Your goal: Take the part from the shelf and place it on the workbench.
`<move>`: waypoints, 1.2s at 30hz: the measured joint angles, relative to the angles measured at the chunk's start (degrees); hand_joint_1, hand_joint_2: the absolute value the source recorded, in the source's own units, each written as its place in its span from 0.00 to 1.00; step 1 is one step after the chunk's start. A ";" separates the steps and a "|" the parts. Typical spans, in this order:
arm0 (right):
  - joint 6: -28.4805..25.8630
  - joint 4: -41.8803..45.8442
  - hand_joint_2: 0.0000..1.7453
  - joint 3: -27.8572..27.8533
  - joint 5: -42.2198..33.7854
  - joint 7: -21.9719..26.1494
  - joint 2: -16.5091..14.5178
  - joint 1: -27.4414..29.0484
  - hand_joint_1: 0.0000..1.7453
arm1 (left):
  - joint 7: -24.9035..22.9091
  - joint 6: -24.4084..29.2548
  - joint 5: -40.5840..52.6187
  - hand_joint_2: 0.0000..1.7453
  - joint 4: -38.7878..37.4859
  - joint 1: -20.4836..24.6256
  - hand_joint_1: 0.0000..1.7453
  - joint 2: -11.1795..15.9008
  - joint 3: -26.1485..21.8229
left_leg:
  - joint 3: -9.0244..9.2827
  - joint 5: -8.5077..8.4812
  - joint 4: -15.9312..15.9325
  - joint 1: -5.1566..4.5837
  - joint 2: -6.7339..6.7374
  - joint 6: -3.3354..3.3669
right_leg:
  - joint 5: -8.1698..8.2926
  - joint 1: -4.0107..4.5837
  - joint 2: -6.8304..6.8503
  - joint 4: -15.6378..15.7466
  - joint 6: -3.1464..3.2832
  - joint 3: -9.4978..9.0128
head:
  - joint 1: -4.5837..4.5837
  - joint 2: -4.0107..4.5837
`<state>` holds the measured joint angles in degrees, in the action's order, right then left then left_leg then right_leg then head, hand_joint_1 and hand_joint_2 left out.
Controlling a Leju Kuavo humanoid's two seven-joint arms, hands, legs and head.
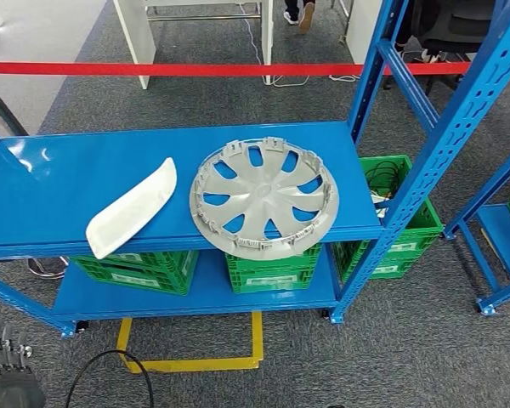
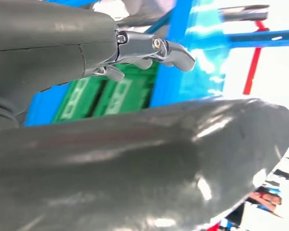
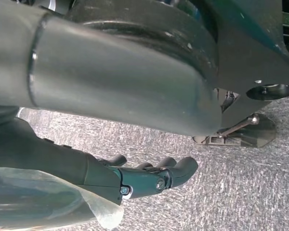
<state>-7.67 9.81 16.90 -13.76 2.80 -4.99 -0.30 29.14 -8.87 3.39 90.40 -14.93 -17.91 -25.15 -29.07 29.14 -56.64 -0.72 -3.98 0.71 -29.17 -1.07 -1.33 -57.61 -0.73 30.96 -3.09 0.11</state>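
Not begun: hubcap (image 1: 263,196) and trim (image 1: 132,207) lie on the shelf (image 1: 41,183), well ahead of both empty, loosely spread hands: left hand (image 2: 146,50), right hand (image 3: 150,175).

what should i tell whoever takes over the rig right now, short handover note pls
Left hand: low at the robot's side, short of the shelf, fingers apart, holding nothing.
Right hand: hanging over the grey carpet, fingers apart, holding nothing.
Parts: silver hubcap and white curved trim piece both lie on the blue shelf, side by side.
Done: nothing picked yet.
Left: grasp the part, lift it off, place it on the workbench.
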 joint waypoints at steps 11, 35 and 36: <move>-0.01 0.00 0.00 0.31 0.27 0.09 -0.13 -0.10 0.00 | 4.46 2.19 1.68 0.00 5.78 -0.55 0.00 -0.35 -0.45 | 0.05 0.00 -0.01 -0.01 0.00 0.00 | 0.00 -0.01 0.00 0.00 0.00 0.01 | -0.01 0.00; 0.81 -0.03 0.00 2.17 0.22 -2.21 -0.08 -0.68 0.00 | -19.36 48.53 64.09 1.00 -1.32 3.14 0.00 17.32 20.46 | 0.11 -0.01 -0.01 0.00 0.01 -0.01 | 0.01 0.00 -0.04 -0.01 0.01 0.03 | 0.00 0.00; 0.83 -0.03 0.00 2.29 0.27 -2.31 -0.08 -0.68 0.00 | -19.90 48.55 66.13 1.00 -1.59 3.33 0.00 17.68 20.74 | 0.11 -0.01 -0.01 -0.01 0.01 -0.01 | 0.01 0.00 -0.04 0.00 0.01 0.03 | 0.00 0.00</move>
<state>-6.84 9.78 19.20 -13.50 0.49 -5.07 -0.99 9.24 39.69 69.53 88.81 -11.60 -0.23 -4.41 -28.96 29.13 -56.64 -0.73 -3.96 0.70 -29.15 -1.08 -1.37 -57.62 -0.72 30.99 -3.09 0.11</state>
